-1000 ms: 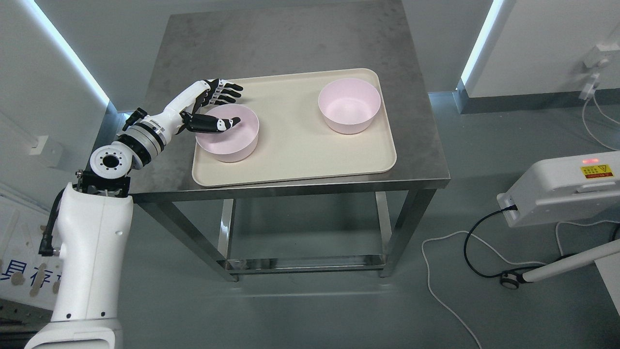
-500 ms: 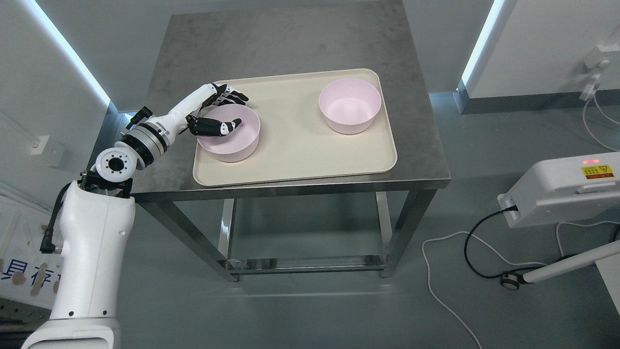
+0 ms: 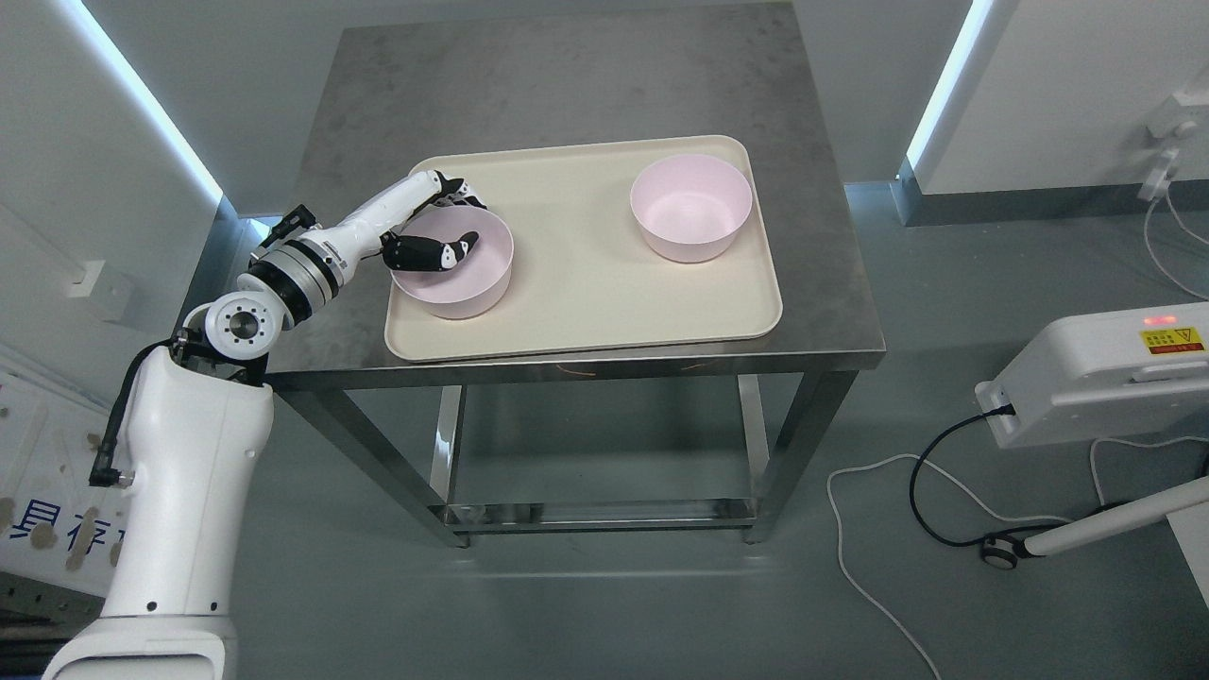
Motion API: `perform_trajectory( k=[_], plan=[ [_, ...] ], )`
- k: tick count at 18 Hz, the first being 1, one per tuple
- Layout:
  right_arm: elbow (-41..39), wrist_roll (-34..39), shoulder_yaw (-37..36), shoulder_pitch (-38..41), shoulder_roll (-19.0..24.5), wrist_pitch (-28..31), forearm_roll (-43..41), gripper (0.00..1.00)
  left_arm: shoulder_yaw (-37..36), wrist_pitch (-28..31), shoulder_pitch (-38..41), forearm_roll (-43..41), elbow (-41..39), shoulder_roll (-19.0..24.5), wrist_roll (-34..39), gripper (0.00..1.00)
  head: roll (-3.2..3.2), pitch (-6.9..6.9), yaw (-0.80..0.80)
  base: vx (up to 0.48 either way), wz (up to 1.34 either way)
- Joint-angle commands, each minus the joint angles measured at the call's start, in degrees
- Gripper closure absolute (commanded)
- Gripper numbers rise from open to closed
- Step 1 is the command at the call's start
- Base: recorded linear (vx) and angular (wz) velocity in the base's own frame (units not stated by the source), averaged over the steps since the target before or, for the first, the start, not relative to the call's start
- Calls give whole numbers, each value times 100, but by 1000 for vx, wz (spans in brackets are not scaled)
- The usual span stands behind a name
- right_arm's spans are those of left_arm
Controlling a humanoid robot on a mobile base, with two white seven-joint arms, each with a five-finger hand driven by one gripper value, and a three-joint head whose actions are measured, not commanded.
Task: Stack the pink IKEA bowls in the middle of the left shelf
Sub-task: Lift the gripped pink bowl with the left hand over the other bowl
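The left hand [image 3: 430, 222] was closing on the far rim of the left pink bowl [image 3: 453, 262], its thumb [image 3: 444, 253] inside the bowl and its fingers [image 3: 460, 192] curled down behind the outer wall. Half a second before, those fingers had stood higher and more spread. The smooth round bowl sat on a matte cream tray [image 3: 586, 293] with rounded corners. Farther right on it stood the second pink bowl [image 3: 691, 207]. The tray lay on a brushed steel table [image 3: 567, 85].

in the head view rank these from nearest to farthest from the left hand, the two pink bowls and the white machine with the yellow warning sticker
1. Left pink bowl, at the tray's left end: the left hand is at its rim, thumb inside.
2. Right pink bowl, at the tray's far right.
3. White machine, off the table at the picture's right edge.
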Motion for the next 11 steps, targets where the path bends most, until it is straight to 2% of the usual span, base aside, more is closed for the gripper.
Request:
perform_trajectory(
  k=[1,5,11],
  plan=[
    [-100,1,-26,0,-100,-2,-9,0,-152,-158,-37,-147,73,-33,-42,97,0,0,0,6,16],
    [-100,1,-26,0,-100,-2,-9,0,66,-588,-247,-95,73,-42,-59,100,0,0,0,1,4],
    [-100,1,-26,0,-100,-2,-9,0,129,-615,-450,-42,21,-138,-68,100,0,0,0,-1,-13]
  ],
)
